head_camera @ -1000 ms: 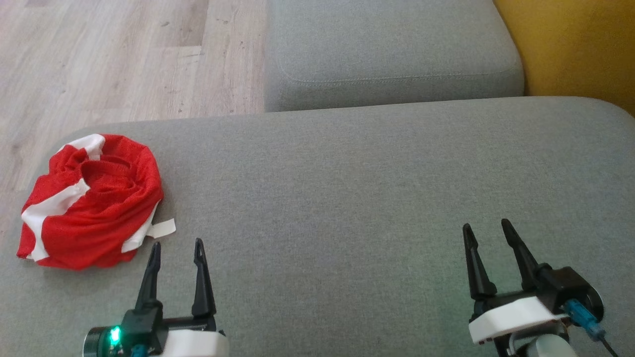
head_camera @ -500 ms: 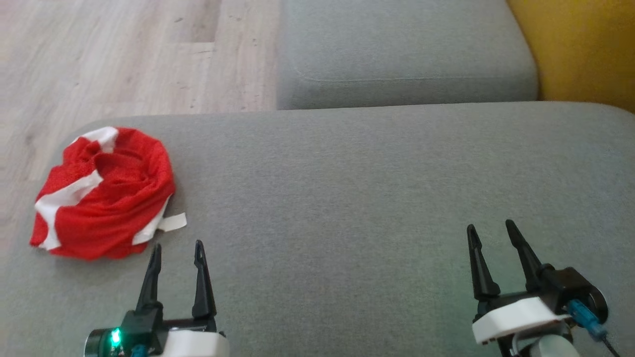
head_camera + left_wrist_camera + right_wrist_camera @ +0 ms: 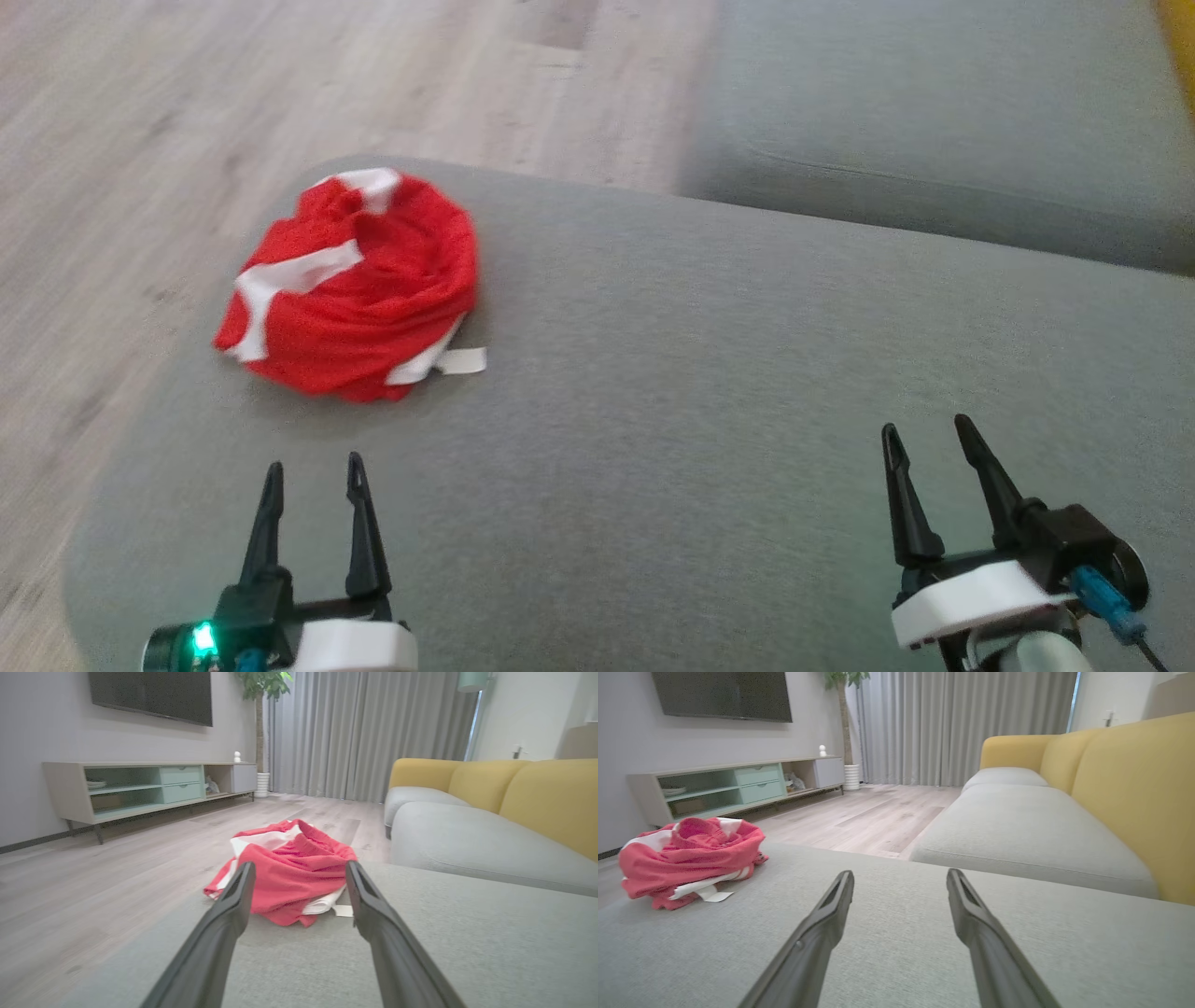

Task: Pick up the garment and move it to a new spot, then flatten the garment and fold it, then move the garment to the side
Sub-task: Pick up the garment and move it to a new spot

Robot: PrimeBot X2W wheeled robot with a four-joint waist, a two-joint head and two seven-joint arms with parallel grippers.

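The garment is a red cloth with white bands, bunched in a heap near the far left corner of the grey cushion. A white label sticks out at its near right side. My left gripper stands open a little short of the heap, nothing between its fingers. In the left wrist view the garment lies straight ahead between the open left gripper fingers. My right gripper is open over bare cushion at the lower right; its wrist view has the garment far to the left of the right gripper.
Wooden floor borders the cushion's left and far edges. A second grey seat cushion lies behind, with yellow backrests at the right. Across the room stand a low TV cabinet, a potted plant and grey curtains.
The head camera has turned left, so the whole picture has shifted right and the garment sits nearer the middle. Both grippers stay open and the garment lies untouched.
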